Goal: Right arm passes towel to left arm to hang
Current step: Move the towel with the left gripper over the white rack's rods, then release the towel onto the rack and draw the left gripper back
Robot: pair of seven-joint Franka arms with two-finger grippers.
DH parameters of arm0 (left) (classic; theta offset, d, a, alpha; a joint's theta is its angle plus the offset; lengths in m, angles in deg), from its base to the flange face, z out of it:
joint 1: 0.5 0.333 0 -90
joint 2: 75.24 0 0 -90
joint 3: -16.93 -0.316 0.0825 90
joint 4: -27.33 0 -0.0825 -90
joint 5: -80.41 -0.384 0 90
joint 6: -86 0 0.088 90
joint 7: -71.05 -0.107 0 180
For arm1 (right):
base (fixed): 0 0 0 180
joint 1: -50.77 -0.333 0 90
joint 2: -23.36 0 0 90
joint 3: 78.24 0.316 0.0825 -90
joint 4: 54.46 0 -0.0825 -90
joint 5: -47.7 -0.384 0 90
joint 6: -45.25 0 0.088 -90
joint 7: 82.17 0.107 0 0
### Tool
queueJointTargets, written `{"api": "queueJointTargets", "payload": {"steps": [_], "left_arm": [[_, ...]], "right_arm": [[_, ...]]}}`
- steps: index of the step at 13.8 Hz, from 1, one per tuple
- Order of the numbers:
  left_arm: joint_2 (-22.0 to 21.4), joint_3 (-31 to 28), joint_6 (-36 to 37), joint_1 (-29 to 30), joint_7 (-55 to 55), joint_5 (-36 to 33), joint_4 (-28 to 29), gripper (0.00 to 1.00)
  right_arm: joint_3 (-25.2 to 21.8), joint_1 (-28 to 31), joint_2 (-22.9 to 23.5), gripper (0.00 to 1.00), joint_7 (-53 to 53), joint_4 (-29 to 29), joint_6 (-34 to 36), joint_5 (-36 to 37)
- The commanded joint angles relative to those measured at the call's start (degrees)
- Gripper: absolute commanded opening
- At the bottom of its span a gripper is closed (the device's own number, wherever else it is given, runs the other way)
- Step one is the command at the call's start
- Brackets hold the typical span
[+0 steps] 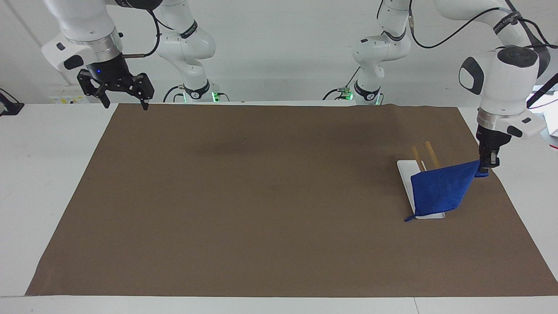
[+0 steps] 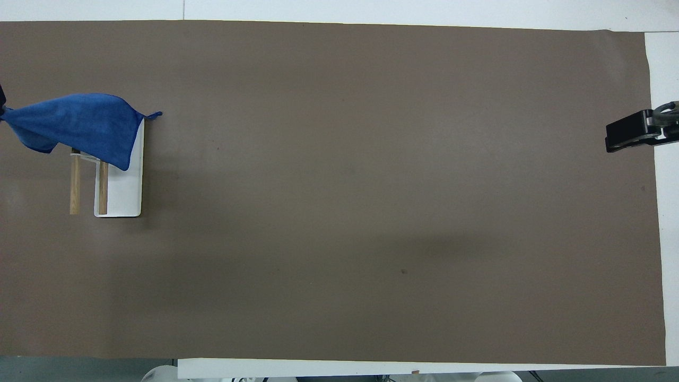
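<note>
1. Towel [image 1: 440, 192]: blue cloth, draped over the two wooden rails [image 1: 429, 153] of the rack [image 1: 404, 172], at the left arm's end of the mat [image 1: 261, 196]. One corner is raised at 3 o'clock in the facing view; the loop corner [image 1: 407, 219] hangs at 7 o'clock, beside the rack's base.
2. Left gripper [image 1: 487, 168]: shut on the towel's raised corner, over the mat edge beside the rack.
3. Handling, judged: the towel is light, soft and limp. It sags from any single grip point and slides readily on smooth rails. It is not fragile.
4. Grip point, judged: pinch a corner or stitched edge; the hem gives the firmest hold. A mid-cloth pinch would bunch the fabric.
5. Risk, judged: more cloth lies on the mat-edge side of the rails, so the towel may slip off on release.
6. Right gripper [image 1: 123, 89]: fingers spread, empty, waiting over the mat corner at 10 o'clock in the facing view.
</note>
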Motion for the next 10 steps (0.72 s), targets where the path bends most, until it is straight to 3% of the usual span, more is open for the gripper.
{"api": "queueJointTargets", "payload": {"steps": [1, 3, 7, 9, 10], "left_arm": [[-4.94, 0.51, -6.6, 2.72, -1.53, -0.99, 8.81, 0.02], [-6.62, 0.6, -9.96, 3.17, -3.29, -0.99, 12.96, 0.02], [-7.41, 0.6, -9.62, 3.34, -5.83, -0.99, 14.55, 0.06], [-7.24, 0.6, -6.57, 4.48, -10.48, -0.9, 14.64, 0.16], [-7.41, 0.52, -3.84, 5.53, -12.07, -0.81, 14.64, 0.3]], "right_arm": [[0.15, -0.16, -2.36, 1.0, -2.42, 1.58, 0.65, -0.26], [-0.9, -0.51, -2.9, 1.0, -2.33, 2.47, 0.65, -0.26], [-1.08, 0.63, -2.82, 1.0, -2.42, 3.79, 0.65, -0.35], [-1.08, 0.63, -2.81, 1.0, -2.42, 3.87, 0.65, -0.26], [-1.08, 0.71, -2.81, 1.0, -2.42, 3.87, 0.65, -0.26]]}}
